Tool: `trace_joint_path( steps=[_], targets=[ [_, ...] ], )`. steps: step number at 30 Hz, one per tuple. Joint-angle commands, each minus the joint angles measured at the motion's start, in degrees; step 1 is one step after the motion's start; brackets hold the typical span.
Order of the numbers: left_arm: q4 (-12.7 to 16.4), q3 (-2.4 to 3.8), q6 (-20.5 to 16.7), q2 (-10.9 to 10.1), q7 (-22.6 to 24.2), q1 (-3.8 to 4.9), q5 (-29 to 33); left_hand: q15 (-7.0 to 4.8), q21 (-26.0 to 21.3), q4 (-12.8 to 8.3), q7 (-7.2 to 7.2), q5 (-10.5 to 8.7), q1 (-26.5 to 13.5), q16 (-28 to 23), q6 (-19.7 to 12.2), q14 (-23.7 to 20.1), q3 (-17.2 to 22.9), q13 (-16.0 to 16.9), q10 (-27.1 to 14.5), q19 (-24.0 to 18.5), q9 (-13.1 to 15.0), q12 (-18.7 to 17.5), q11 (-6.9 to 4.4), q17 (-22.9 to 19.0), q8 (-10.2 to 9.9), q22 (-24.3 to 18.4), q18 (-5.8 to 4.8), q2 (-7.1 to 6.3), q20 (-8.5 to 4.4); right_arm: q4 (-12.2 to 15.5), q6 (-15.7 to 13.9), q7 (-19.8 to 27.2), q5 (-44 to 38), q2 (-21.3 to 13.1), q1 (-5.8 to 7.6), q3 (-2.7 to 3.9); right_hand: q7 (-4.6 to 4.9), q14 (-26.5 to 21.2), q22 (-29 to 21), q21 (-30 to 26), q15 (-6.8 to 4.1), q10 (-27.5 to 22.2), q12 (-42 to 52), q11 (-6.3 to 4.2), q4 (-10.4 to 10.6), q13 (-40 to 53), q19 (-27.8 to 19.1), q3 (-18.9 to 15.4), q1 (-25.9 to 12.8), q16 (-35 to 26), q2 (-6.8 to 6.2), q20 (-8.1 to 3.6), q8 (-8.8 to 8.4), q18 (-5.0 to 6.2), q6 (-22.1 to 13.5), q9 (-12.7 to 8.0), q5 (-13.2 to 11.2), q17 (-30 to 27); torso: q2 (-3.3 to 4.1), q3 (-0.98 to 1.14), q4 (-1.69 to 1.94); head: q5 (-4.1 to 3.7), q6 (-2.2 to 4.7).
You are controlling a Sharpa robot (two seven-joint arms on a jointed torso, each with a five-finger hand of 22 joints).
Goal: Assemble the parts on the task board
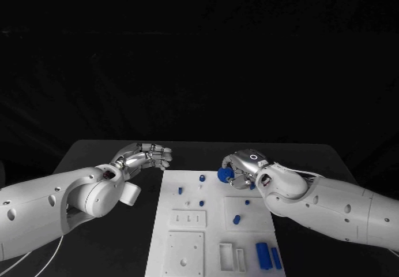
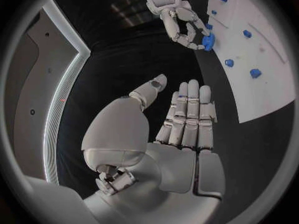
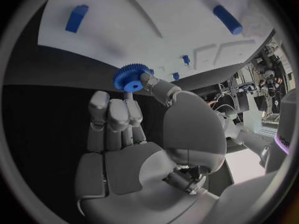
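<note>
The task looks barely begun: the right hand pinches a small blue toothed plastic gear over the far edge of the white flat task board, other blue parts lie loose, and the left hand hovers empty, fingers apart, left of it.

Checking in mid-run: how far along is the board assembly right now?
Early, by the look of it. Done: a few small blue pegs appear to stand on the task board. In hand: the right hand pinches a blue gear at the board's far edge, not yet seated. Left: two blue blocks lie loose at the near right corner. The left hand holds nothing, beside the board.
</note>
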Motion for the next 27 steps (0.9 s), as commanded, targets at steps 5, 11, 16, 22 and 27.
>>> trace_joint_path(
  steps=[5,11,16,22,27],
  targets=[
    [0.0,0.04,0.6,0.5,0.4,0.06,0.2,0.24,0.4,-0.2,0.21,-0.2,-0.7,-0.3,-0.2,-0.2,0.3,0.1,-0.3,-0.3,-0.1,-0.4,-0.08,0.1,0.0,0.9,0.64,0.0,-0.12,0.9,-3.6,-3.6,-4.9,2.8,-0.02,-0.03,0.83,0.0,1.1,0.4,-0.28,0.1,0.0,0.05,0.6,3.6,0.3,0.6,0.3,-0.2,-0.89,-0.24,0.32,2.37,5.1,1.6,-0.2,0.2,0.01,-0.03,0.0,-0.01,0.56],
    [0.2,0.04,0.6,0.9,0.4,0.07,0.2,0.24,0.4,-0.2,0.21,-0.2,-0.8,-0.3,-0.2,-0.2,0.3,0.1,-0.3,-0.3,-0.1,-0.4,-0.07,0.1,-0.1,0.9,0.64,0.02,-0.11,0.6,-4.0,-3.6,-5.1,5.7,-0.47,-0.81,0.87,0.0,1.0,0.4,-0.26,-0.3,-0.5,0.08,0.9,3.3,0.3,0.8,0.3,-0.3,-1.21,-0.26,0.19,2.37,5.0,1.6,-0.2,0.2,0.09,-0.03,0.13,-0.03,0.76],
    [0.2,0.05,0.6,1.1,0.4,0.08,0.2,0.24,0.4,-0.2,0.22,-0.2,-0.8,-0.3,-0.2,-0.2,0.3,0.1,-0.3,-0.3,-0.1,-0.4,-0.07,0.1,-0.1,0.9,0.64,0.01,-0.11,-0.6,-3.3,-3.6,-5.1,7.9,-1.05,-1.46,0.89,0.0,1.0,0.4,-0.25,-0.3,-0.5,0.1,1.0,3.3,0.3,0.8,0.3,-0.3,-1.29,-0.27,0.14,2.37,4.9,1.6,-0.2,0.2,0.13,-0.08,0.17,-0.16,0.8],
    [0.1,0.05,0.6,1.3,0.3,0.08,0.2,0.24,0.4,-0.2,0.22,-0.2,-0.8,-0.3,-0.2,-0.2,0.3,0.1,-0.3,-0.3,-0.1,-0.4,-0.07,0.1,-0.1,0.9,0.64,0.01,-0.12,-2.4,-2.8,-3.5,-5.1,9.7,-1.87,-1.9,0.91,0.0,1.0,0.4,-0.24,-0.3,-0.4,0.11,1.0,3.3,0.3,0.8,0.3,-0.3,-1.36,-0.27,0.1,2.37,4.9,1.6,-0.2,0.2,0.2,-0.08,0.24,0.03,0.58],
    [0.0,0.05,0.7,1.4,0.3,0.08,0.2,0.24,0.4,-0.3,0.22,-0.2,-0.8,-0.3,-0.3,-0.2,0.3,0.1,-0.3,-0.3,-0.1,-0.4,-0.07,0.1,0.0,0.9,0.64,0.01,-0.11,-4.1,-2.1,-3.4,-5.1,10.7,-2.39,-2.17,0.93,0.0,1.0,0.4,-0.22,-0.3,-0.5,0.13,1.1,3.2,0.3,0.7,0.3,-0.3,-1.43,-0.27,0.06,2.37,4.8,1.6,-0.2,0.2,0.28,-0.12,0.47,0.07,0.43]
  ],
)
